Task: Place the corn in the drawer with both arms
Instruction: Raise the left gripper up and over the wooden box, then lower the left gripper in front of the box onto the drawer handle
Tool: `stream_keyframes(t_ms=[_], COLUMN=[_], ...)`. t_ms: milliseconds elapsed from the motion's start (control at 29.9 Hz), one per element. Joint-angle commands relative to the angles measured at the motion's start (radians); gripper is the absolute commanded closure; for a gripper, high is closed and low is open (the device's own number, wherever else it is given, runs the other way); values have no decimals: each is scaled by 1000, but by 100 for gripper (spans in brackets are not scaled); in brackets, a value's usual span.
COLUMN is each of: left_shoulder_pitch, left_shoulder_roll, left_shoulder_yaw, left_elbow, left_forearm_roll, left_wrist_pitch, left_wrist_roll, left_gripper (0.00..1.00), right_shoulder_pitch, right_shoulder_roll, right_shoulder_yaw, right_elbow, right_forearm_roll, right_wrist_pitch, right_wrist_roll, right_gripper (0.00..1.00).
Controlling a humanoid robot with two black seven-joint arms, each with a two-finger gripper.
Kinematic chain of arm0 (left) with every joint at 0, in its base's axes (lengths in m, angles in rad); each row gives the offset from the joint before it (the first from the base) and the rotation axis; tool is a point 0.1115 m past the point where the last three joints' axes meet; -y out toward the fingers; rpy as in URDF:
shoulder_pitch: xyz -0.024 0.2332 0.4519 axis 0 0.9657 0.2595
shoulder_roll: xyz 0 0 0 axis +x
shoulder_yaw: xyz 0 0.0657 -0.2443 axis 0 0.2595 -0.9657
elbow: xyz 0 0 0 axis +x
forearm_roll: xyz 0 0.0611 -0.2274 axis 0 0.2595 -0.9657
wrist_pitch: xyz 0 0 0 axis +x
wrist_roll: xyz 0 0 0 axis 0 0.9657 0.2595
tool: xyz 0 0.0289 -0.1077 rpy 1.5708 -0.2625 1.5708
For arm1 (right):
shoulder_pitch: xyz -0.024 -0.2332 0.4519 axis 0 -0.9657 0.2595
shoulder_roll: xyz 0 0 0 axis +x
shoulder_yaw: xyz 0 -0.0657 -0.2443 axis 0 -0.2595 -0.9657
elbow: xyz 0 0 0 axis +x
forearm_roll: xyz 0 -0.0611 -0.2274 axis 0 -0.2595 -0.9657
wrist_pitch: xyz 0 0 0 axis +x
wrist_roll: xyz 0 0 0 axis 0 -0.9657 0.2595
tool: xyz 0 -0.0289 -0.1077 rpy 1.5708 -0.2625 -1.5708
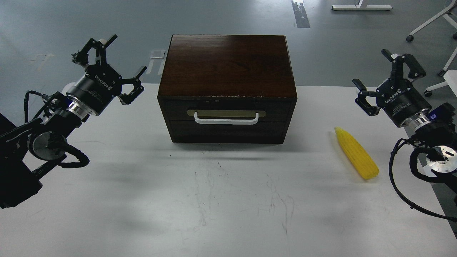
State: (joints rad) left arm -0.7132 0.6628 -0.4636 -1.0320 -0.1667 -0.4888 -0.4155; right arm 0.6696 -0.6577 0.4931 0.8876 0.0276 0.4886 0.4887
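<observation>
The yellow corn [356, 153] lies on the white table, right of the box, its thin end pointing toward the far left. The drawer [226, 111] is shut in the dark wooden box [227, 64], with its white bar handle [226, 119] facing me. My left gripper [109, 66] is open and empty, raised left of the box. My right gripper [387, 80] is open and empty, raised beyond the corn near the table's right edge.
The white table [214, 200] carries the box at its far middle. Office chair legs [433, 21] stand on the grey floor at the far right. Black cables hang from both arms near the table's side edges.
</observation>
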Motion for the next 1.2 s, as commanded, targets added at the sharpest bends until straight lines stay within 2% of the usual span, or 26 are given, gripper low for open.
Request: stream_keyframes(t_ms=[0, 100, 301, 468, 535, 602, 735, 1036, 1170], left_shoulder_pitch=[-9, -35, -71, -146, -199, -279, -371, -537, -571], left_shoulder_roll=[11, 26, 51, 63, 81, 95, 89, 2, -90], left_shoulder_yaw=[-3, -3, -7, -12, -13, -15, -13, 2, 13], left_elbow=[42, 85, 89, 78, 63, 24, -31, -267, -283], left_forearm_roll=[3, 3, 4, 153, 292, 476, 674, 1351, 1697], left_wrist_pitch=[0, 0, 0, 0, 0, 0, 0, 0, 0], left_wrist_roll=[3, 3, 17, -2, -22, -73, -73, -73, -73], left_gripper=[2, 2, 2, 2, 2, 2, 2, 2, 2], right_shoulder_pitch=[-1, -1, -1, -7, -10, -11, -18, -22, -22], right_shoulder_roll=[-5, -8, -11, -20, -42, -57, -60, -59, -59], right_shoulder_yaw=[-1, 1, 5, 2, -1, -2, -4, -1, 1], right_elbow=[1, 1, -16, -24, -18, -12, -18, -25, -24], right_forearm_roll=[0, 0, 2, 3, 3, 6, 3, 3, 3], right_wrist_pitch=[0, 0, 0, 0, 0, 0, 0, 0, 0], right_wrist_roll=[0, 0, 0, 0, 0, 0, 0, 0, 0], right_gripper=[0, 0, 0, 0, 0, 0, 0, 0, 0])
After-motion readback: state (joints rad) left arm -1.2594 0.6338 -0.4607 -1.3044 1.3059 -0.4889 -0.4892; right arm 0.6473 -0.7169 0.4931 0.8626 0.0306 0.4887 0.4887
